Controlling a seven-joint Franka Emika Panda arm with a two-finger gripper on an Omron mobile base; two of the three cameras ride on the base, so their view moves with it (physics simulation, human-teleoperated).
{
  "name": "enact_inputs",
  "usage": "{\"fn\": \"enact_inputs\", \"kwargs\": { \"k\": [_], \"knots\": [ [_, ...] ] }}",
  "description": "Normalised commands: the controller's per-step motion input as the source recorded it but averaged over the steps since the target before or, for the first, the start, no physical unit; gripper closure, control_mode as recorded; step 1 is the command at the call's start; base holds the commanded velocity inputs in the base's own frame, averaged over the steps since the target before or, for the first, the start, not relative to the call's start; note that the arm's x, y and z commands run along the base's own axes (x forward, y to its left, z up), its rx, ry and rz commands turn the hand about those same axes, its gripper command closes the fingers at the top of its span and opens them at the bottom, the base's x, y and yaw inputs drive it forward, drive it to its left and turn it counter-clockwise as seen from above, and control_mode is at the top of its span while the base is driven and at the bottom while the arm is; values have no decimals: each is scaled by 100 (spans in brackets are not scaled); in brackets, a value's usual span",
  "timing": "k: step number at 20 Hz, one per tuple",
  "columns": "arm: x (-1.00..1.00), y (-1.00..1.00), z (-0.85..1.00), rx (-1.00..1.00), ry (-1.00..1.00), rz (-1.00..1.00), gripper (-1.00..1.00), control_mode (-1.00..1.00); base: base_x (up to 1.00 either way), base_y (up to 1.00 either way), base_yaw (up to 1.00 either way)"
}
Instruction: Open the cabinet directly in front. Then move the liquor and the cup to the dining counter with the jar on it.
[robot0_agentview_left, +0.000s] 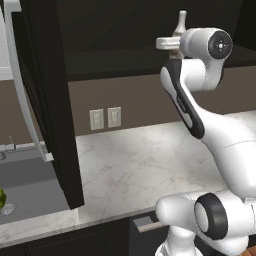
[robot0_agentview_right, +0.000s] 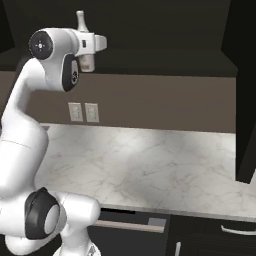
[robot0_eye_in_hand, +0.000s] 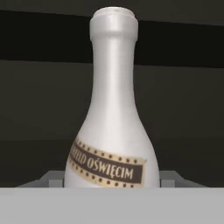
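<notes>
One appliance (robot0_agentview_left: 148, 222) under the counter (robot0_agentview_left: 135, 165) sits closed, its bar handle jutting out. Counter top is veined marble, with a sink (robot0_agentview_left: 25, 185) at its left end. Two wall sockets (robot0_agentview_left: 105, 118) on the brown wall behind it.

Above that, the dark cabinet (robot0_agentview_left: 115, 55) is open: left door (robot0_agentview_left: 50, 100) swung out toward the camera, its silver bar handle (robot0_agentview_left: 20, 85) edge-on; right door (robot0_agentview_right: 246, 100) also swung out in the right base view.

Arm is raised to the cabinet's lower shelf level, claw (robot0_agentview_left: 172, 46) pointing into the cabinet. The bottle (robot0_eye_in_hand: 112, 131) stands upright inside, right in front of the claw, neck rising above the hand. Claw's fingers (robot0_eye_in_hand: 53, 180) bracket the bottle's lower body, one each side, set fairly wide. Can't tell if the pads are actually pressing on it or just beside it.
</notes>
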Motion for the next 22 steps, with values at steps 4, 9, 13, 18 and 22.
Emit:
{"fn": "enact_inputs", "kwargs": {
  "k": [4,9,13,18,22],
  "knots": [
    [-100,-9,-30,0,10,0,100,-100,0,0,0],
    [-100,-2,-59,0,14,0,100,-100,0,0,0],
    [-100,-2,-66,0,6,0,100,-100,0,0,0],
    [-99,-3,-23,0,-30,0,100,-100,0,0,0],
    [-39,-8,-1,0,-26,0,100,-100,0,0,0]
  ]
}}
